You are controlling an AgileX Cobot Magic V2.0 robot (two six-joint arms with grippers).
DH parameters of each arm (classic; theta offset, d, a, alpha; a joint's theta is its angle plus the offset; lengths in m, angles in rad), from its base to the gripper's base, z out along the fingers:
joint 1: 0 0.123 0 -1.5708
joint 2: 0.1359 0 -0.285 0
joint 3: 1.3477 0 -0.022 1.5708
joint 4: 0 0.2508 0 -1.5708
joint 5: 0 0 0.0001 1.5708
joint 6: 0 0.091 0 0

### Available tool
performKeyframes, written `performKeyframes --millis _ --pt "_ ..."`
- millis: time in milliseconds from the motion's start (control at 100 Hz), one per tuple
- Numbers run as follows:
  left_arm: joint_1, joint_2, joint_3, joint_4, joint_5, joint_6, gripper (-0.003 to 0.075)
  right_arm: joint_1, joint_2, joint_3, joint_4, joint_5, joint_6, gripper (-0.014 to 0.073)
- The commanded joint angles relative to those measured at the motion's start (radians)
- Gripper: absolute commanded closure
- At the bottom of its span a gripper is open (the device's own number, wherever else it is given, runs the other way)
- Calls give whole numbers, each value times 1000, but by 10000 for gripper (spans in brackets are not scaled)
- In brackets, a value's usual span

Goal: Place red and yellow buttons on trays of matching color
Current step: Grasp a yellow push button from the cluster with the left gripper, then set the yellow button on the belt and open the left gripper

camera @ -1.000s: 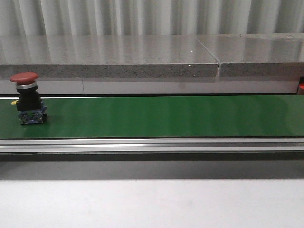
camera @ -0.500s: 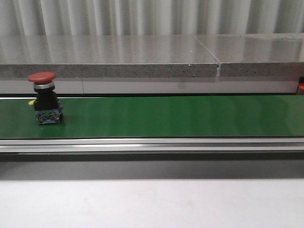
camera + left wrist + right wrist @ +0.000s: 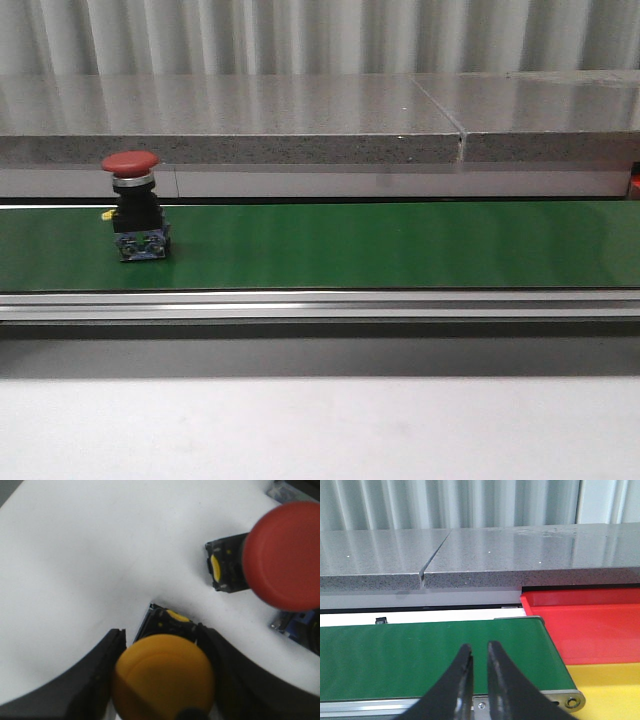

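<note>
- On the green belt [image 3: 350,245] one red button [image 3: 136,206] stands upright, near the left end in the front view. Nothing touches it.
- My left gripper [image 3: 162,680] is over a white surface [image 3: 75,555]. Its two dark fingers [image 3: 95,680] stand on both sides of a yellow button [image 3: 164,677], very close to the cap. I cannot tell if they really press it or only stand beside it.
- Near this yellow button another red button [image 3: 282,555] lies on its side on the same white surface, a little apart from it.
- My right gripper [image 3: 479,670] hangs over the right end of the green belt. Its two black fingertips [image 3: 462,667] are almost together, with only a thin gap, and they hold nothing.
- Just beside the end of the belt are two trays: the red tray [image 3: 590,625] lies farther away, and the yellow tray [image 3: 610,685] is nearer to my right wrist camera. I see no buttons in the parts of them that show.
</note>
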Motion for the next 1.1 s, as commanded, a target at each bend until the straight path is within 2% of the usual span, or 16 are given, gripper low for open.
performKeyframes --millis 0,310,580,840,1090 --pt "-16 -57 -28 -3 -5 2 503 -4 -19 -19 -2 -74 -6 494" --pt "-57 -246 30 16 73 2 503 -4 -19 -19 -2 -74 -6 494" --pt "-156 -412 -10 22 152 2 503 -4 -19 -19 -2 -74 -6 494" --pt "-326 -409 -119 8 177 2 503 -4 -19 -19 -2 -74 -6 494" --pt "-424 -286 -184 -15 206 6 503 -4 -19 -19 -2 -74 -6 494"
